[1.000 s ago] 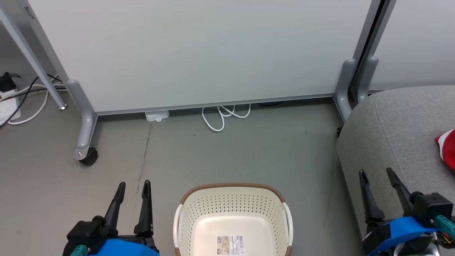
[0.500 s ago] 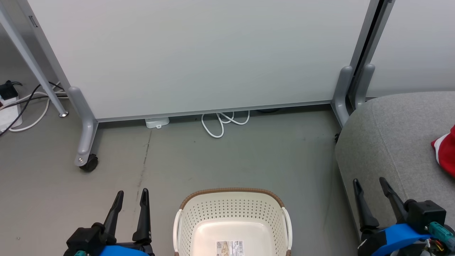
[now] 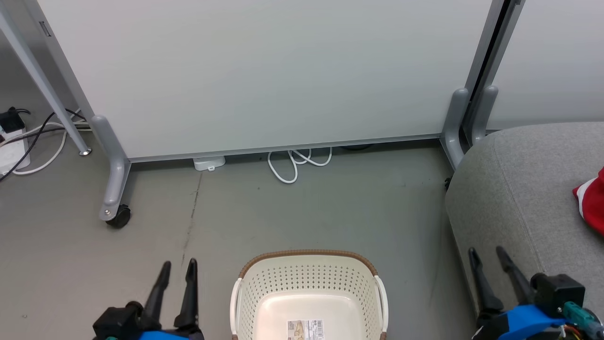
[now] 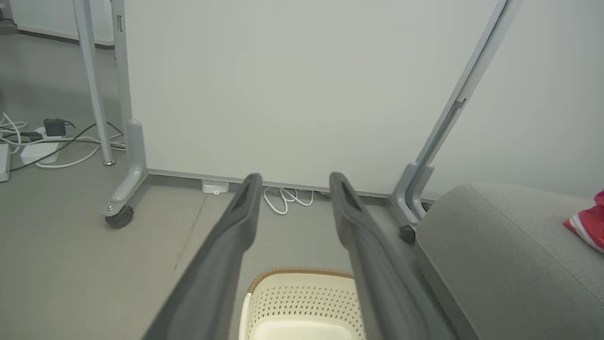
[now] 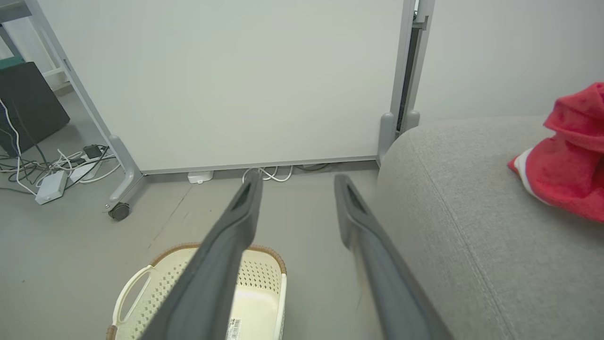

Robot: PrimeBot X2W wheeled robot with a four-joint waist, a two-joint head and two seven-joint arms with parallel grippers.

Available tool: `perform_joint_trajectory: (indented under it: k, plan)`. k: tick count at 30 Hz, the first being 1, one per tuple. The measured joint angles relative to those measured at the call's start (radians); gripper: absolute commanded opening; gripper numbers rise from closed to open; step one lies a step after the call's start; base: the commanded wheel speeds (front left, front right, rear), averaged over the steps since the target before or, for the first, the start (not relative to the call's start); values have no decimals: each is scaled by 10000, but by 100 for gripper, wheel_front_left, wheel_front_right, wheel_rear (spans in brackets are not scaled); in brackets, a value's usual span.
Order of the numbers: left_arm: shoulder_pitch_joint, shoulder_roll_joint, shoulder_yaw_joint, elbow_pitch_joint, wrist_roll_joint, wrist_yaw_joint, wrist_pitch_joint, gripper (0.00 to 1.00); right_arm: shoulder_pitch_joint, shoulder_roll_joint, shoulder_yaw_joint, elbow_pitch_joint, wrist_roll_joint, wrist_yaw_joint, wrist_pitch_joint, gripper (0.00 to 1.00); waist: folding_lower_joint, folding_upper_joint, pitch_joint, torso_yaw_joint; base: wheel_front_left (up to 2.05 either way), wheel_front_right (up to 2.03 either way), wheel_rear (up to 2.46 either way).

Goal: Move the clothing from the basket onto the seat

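The head view shows the label (image 3: 306, 329) on the base of the basket (image 3: 306, 255). The right wrist view shows far more of the red clothing (image 5: 564, 174), heaped on the seat (image 5: 472, 226). The left end effector (image 3: 178, 264) and right end effector (image 3: 485, 251) have their fingers apart, slightly narrower than earlier.

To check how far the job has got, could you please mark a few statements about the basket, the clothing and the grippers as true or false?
1. The basket holds no clothing. True.
2. The clothing hangs over the basket's rim. False: it lies on the seat.
3. The left gripper grips a garment. False: its jaws stand apart, holding nothing.
4. The right gripper is open. True.
5. The basket stands on the seat. False: it stands on the floor beside it.
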State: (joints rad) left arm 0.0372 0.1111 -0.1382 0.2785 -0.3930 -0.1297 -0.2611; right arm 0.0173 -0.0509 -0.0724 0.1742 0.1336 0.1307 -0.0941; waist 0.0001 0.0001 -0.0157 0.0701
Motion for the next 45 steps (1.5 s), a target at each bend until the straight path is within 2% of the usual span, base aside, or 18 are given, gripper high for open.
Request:
perform_joint_trajectory:
  k: [6, 27, 45]
  plan:
    - [272, -119, -27, 453, -194, 0, 98, 0, 131, 46, -13, 543, 174, 0, 130, 0, 0, 0, 2, -7, 0, 0, 0]
    - [-8, -188, 541, 307, -3434, 0, 1005, 0, 10, 48, -98, 596, 4042, 0, 610, 0, 0, 0, 34, -127, 0, 0, 0]
    - [-314, -242, 961, 146, -5666, 0, 1641, 0, -342, 48, -174, 610, 6698, -2, 972, 0, 1, 0, 61, -226, 0, 0, 0]
